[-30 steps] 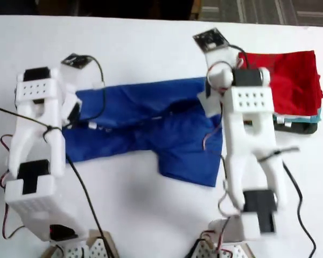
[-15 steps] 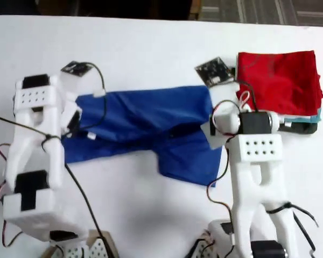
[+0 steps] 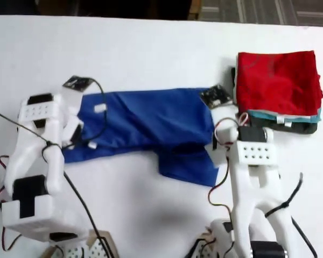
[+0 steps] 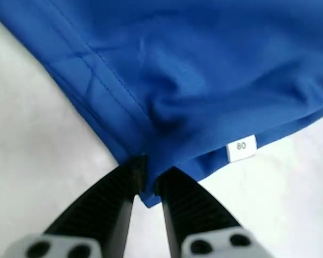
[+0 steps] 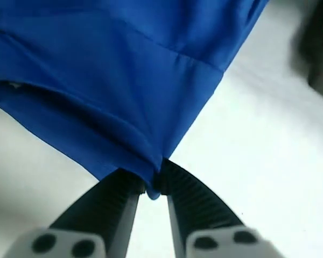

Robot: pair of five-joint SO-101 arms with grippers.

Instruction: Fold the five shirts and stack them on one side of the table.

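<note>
Blue shirt is lying crumpled lengthwise across the middle of the white surface, one flap reaching toward the near edge. The left pincer is pinching the shirt's left end, its black fingers closed tight on a stitched hem, just beside a small white tag. The right pincer is clamping a corner of the right end the same way, fingers nearly touching. Farther back on the right, a stack of folded shirts is sitting, a red one topmost, teal and dark layers showing beneath.
</note>
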